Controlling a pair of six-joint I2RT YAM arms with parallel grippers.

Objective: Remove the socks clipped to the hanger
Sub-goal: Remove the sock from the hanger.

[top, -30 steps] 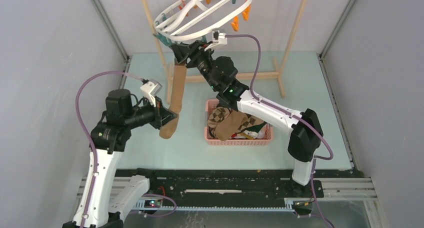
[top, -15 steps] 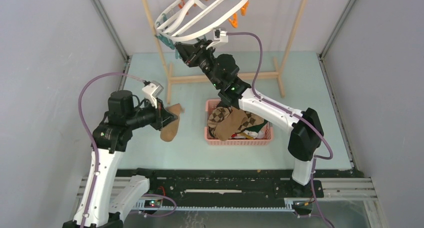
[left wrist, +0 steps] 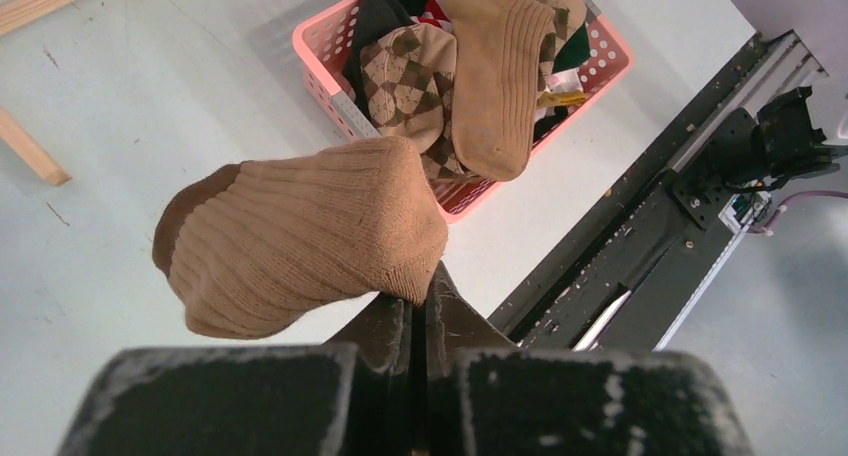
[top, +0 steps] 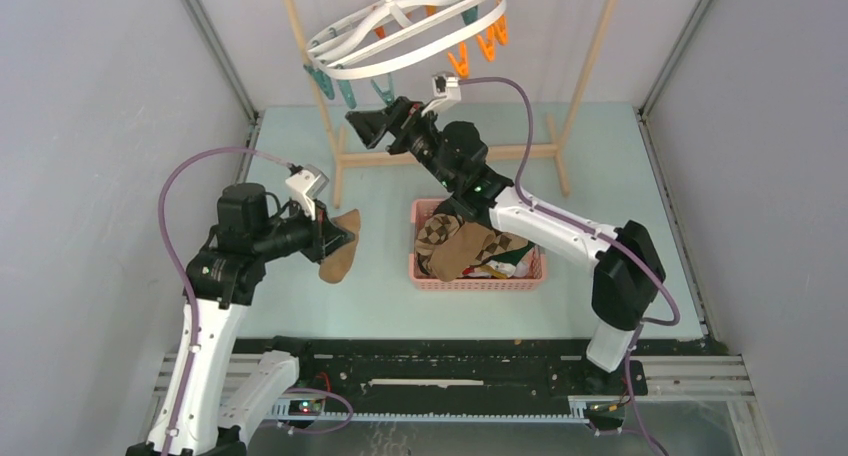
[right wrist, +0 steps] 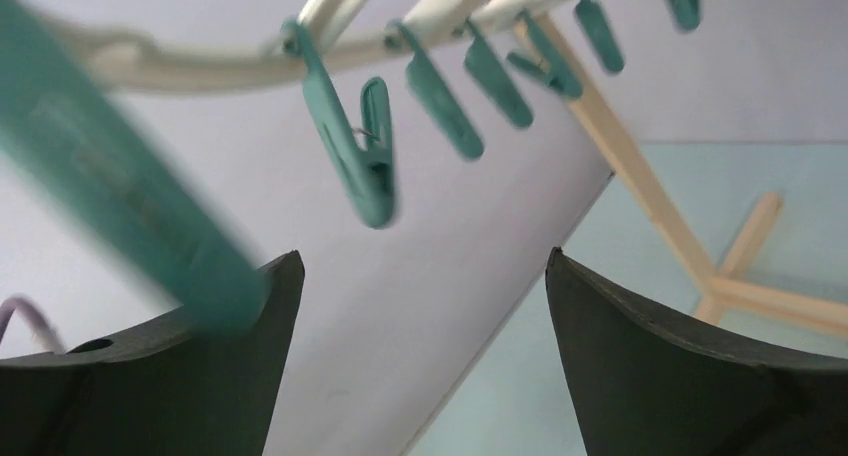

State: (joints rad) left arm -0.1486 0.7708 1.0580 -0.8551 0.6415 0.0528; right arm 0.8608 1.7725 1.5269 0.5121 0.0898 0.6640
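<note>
Tan ribbed sock [left wrist: 300, 231] pinched in my left gripper [left wrist: 420, 301], well apart from the hanger [top: 372, 71]
I hold it by the end opposite the darker toe, jaws closed tight on the fabric, so the body droops above the table [top: 620, 196] just beside the pink basket [top: 478, 283] where the other socks [top: 462, 246] are heaped; my guess is that a drop into it comes next. My right gripper [right wrist: 420, 276] sits up under the white ring, jaws spread wide with nothing between them, aimed at the teal pegs [right wrist: 365, 171], which is where I would want it for squeezing a peg while the other arm pulls. Every peg I can see hangs bare, though the far side of the ring is hard to read
</note>
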